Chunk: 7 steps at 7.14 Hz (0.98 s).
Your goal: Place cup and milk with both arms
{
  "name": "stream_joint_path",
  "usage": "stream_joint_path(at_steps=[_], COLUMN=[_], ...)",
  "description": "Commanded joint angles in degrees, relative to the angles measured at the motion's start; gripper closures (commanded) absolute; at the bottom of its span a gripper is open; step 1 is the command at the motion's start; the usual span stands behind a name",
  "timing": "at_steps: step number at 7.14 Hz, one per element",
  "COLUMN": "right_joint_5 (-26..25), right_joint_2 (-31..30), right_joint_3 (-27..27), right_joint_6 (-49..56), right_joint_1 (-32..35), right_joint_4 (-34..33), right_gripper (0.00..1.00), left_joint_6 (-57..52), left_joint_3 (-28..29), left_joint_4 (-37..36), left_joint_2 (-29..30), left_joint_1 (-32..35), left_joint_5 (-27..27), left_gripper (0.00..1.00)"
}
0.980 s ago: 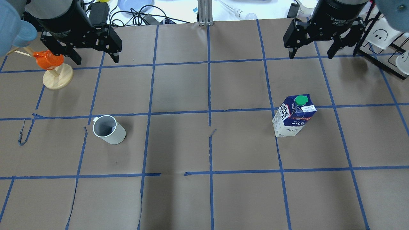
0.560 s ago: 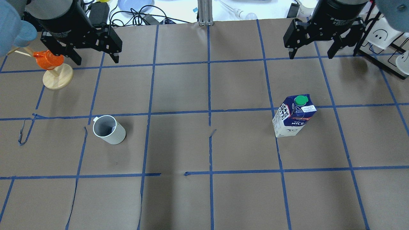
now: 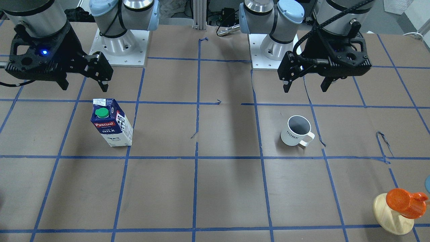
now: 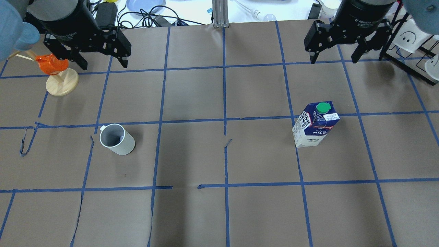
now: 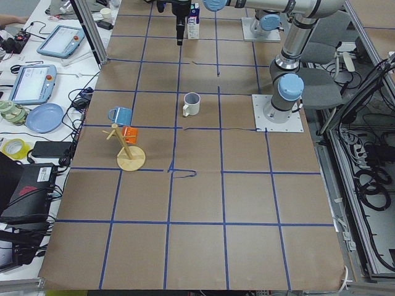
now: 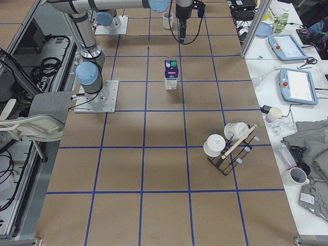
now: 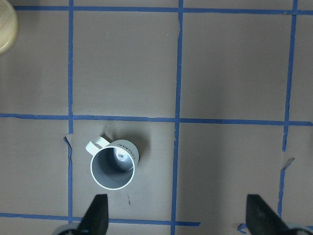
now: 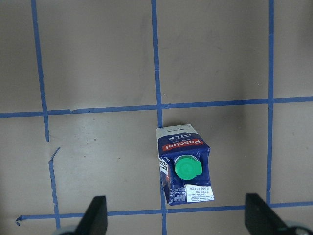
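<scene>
Since neither item is gripped yet, the task reads as barely started: both pickups and both placements are left.

- Cup [image 4: 116, 140]: upright on the counter [image 4: 219, 164], robot's left half. White, dark grey inside, handle pointing away from the robot and to its left, "HOME" facing the operators' side.
- Milk [image 4: 315, 125]: upright on the right half. Blue-white carton, green cap, red Pascual label.
- Left hand [image 4: 104, 65]: hovers high, fingers spread, empty.
- Right hand [image 4: 334, 61]: same, spread and empty.

Both hands are well apart from their targets. An orange cup on a wooden stand [image 4: 51, 65] sits near the left hand; it looks irrelevant.
</scene>
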<state>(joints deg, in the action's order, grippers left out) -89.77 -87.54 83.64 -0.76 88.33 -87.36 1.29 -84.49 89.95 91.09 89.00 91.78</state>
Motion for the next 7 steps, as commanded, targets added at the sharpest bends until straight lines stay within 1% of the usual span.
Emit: stream_joint_path(at_steps=[1,2,3,4,5,7], right_joint_5=[0.0,0.0,-0.1,-0.1,-0.1,-0.1], right_joint_2=[0.0,0.0,0.0,0.0,0.1,0.1], right_joint_3=[0.1,0.1,0.2,0.2,0.2,0.2], right_joint_6=[0.0,0.0,0.0,0.0,0.0,0.0], right_joint_1=[0.0,0.1,0.0,0.1,0.0,0.1], right_joint_4=[0.0,0.0,0.0,0.0,0.0,0.0], right_gripper=[0.00,0.00,0.00,0.00,0.00,0.00], left_joint_6=[-0.5,-1.5,-4.3,-9.2,-12.4,-12.5], left_joint_3=[-0.2,-3.0,-9.5,-16.5,-21.5,-30.0], left_joint_4=[2.9,2.9,1.0,-7.2,-11.2,-21.3], left_joint_2=[0.0,0.2,0.4,0.2,0.5,1.4], left_joint_1=[-2.9,-6.3,-10.7,-15.0,-18.1,-19.1], left_joint_5=[0.4,0.4,0.2,0.1,-0.3,-0.4], left_gripper=[0.00,0.00,0.00,0.00,0.00,0.00])
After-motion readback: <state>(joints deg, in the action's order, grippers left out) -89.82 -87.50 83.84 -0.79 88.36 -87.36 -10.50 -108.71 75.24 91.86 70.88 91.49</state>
